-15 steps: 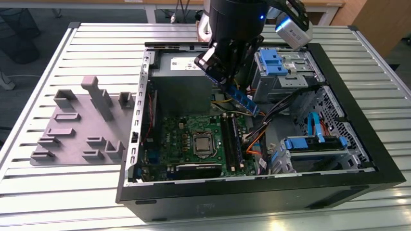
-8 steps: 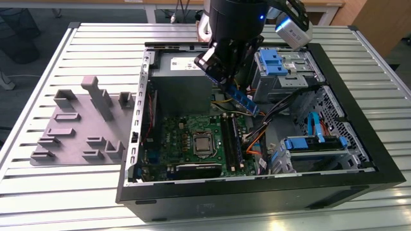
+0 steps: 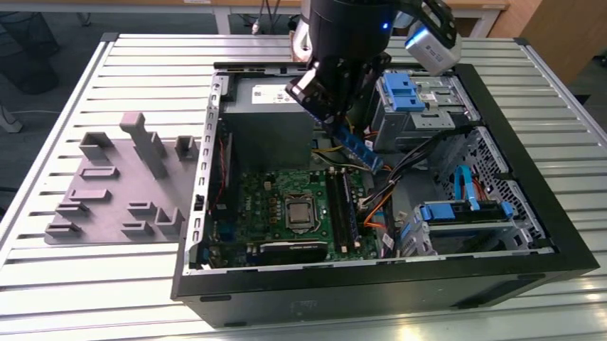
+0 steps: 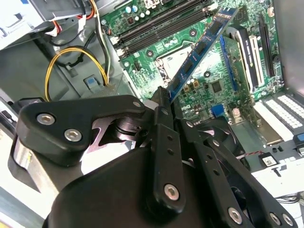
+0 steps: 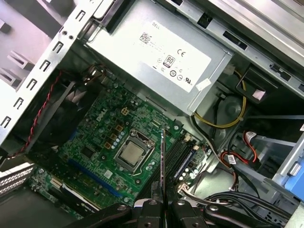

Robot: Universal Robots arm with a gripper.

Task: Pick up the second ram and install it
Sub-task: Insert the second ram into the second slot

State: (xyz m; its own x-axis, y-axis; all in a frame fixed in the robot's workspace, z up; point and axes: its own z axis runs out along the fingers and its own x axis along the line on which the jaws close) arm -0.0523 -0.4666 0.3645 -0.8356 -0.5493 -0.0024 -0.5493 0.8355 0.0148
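Your black gripper (image 3: 334, 122) pinches the slim blue circuit-board ram stick (image 4: 202, 47) above the green motherboard (image 5: 102, 142), apparently over its slots, edge-on in the first wrist view, its chips facing the second wrist view.

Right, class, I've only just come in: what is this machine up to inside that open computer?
A robot arm's gripper is shut on a slim blue memory stick, the second ram, and holds it above the green motherboard in the open computer case. The stick hangs tilted over the board near the long memory slots beside the processor, and it is not yet seated. The gray holder tray lies on the table outside the case, at the exterior view's left.
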